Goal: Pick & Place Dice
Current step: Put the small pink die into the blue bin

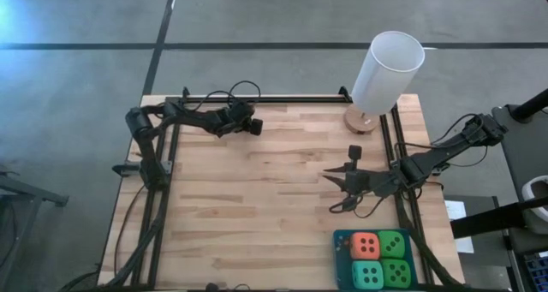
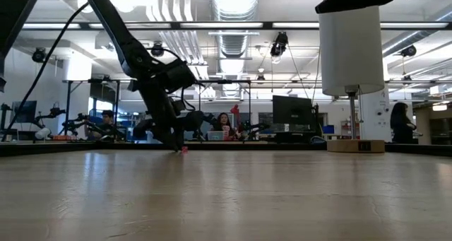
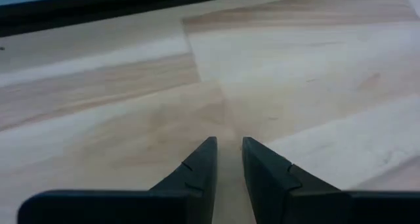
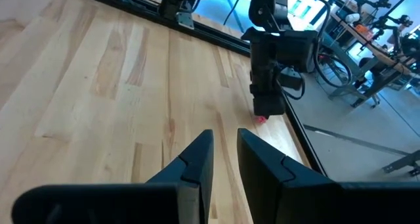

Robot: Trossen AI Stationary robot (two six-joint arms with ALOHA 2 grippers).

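Four dice lie in a turquoise tray [image 1: 340, 256] at the table's near right corner: an orange-red die [image 1: 366, 245], a green die [image 1: 393, 244], a turquoise die [image 1: 368, 274] and a second green die [image 1: 396, 273]. My right gripper [image 1: 330, 175] [image 4: 224, 135] hovers above the table, beyond the tray and toward the far edge. It is partly open with nothing between its fingers. My left gripper [image 1: 256, 127] [image 3: 228, 145] is open at the far left. It points steeply down, close over the bare wood, and is also seen in the right wrist view [image 4: 268, 102].
A tall white cylinder [image 1: 387, 72] stands on a round wooden base [image 1: 361, 121] at the far right corner. Black rails [image 1: 163, 181] run along the table's left, right and far edges. A small pink speck [image 4: 261, 117] shows on the wood by the left gripper's tips.
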